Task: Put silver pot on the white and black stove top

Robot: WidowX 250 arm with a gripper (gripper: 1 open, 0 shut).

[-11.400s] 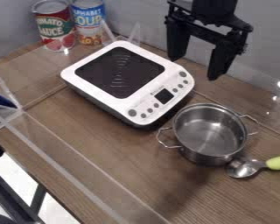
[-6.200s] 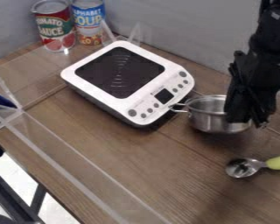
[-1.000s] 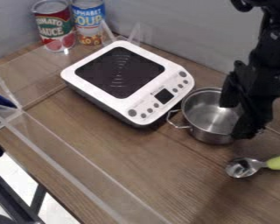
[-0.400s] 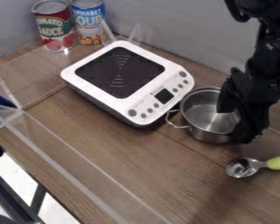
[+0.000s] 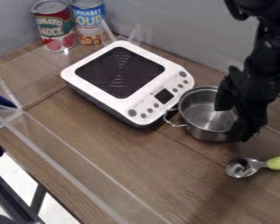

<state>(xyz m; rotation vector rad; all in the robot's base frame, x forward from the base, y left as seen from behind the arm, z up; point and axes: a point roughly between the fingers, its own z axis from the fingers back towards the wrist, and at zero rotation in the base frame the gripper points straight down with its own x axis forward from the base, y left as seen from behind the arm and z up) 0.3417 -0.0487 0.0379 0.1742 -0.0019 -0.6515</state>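
Observation:
The silver pot (image 5: 205, 115) stands on the wooden table just right of the stove's front corner, its left loop handle close to the stove's side. The white and black stove top (image 5: 126, 80) lies left of it, its black glass bare. My black gripper (image 5: 240, 112) hangs straight down over the pot's right side. Its jaws are open: one finger reaches into the pot near the right wall, and the other finger (image 5: 255, 121) stands outside the rim. The pot's right handle is hidden behind the fingers.
A metal spoon with a yellow-green handle (image 5: 259, 164) lies right in front of the pot. Two cans (image 5: 73, 24) stand at the back left behind the stove. A clear plastic barrier (image 5: 14, 98) runs along the left and front edges.
The pot and gripper have moved slightly toward the stove over the last second. The fingers remain open astride the pot's right wall.

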